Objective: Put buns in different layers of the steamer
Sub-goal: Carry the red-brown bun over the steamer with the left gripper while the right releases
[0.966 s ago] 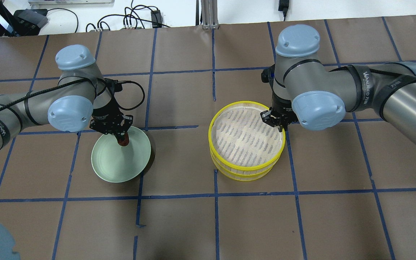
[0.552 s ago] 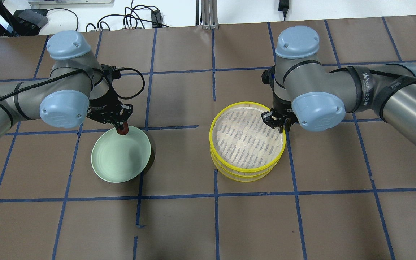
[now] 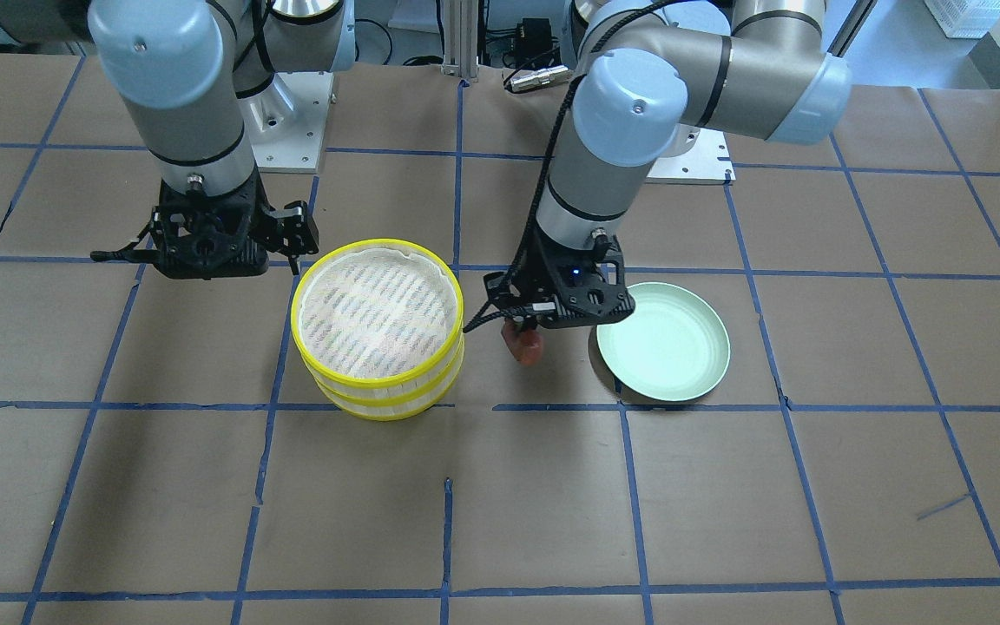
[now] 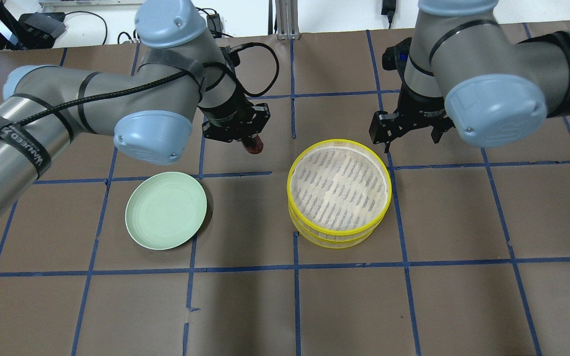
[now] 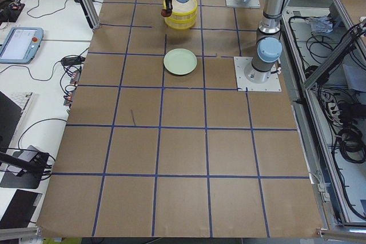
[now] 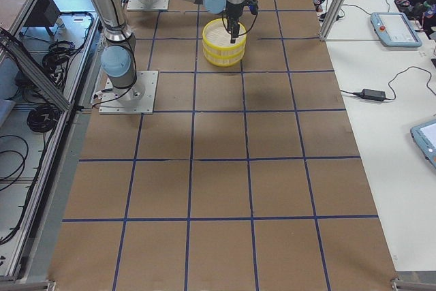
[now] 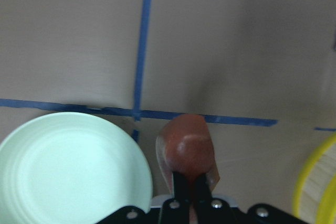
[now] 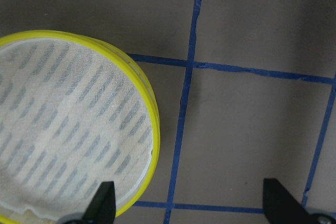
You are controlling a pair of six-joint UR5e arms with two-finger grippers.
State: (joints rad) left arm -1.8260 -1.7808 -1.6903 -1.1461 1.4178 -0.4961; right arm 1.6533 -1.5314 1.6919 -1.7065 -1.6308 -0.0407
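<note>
Left gripper (image 3: pixel 522 330) is clamped on the reddish-brown bun (image 3: pixel 528 347), carried clear of the bench (image 3: pixel 726 486) just short of the steamer (image 3: pixel 378 384) on its plate (image 3: pixel 708 369) side, evidently bound for the bare top tier. Right gripper (image 8: pixel 190 205) stands apart and empty beside the steamer's opposite rim, leaving the approach free. White bun: not visible.

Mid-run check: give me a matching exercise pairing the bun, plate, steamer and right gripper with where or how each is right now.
1 reddish-brown bun
2 plate
3 steamer
4 right gripper

A open, near the steamer's rim
B two stacked trays, yellow rims
C clamped in the left gripper, lifted
D pale green, flat on the table

Pairs: 1-C, 2-D, 3-B, 4-A
</note>
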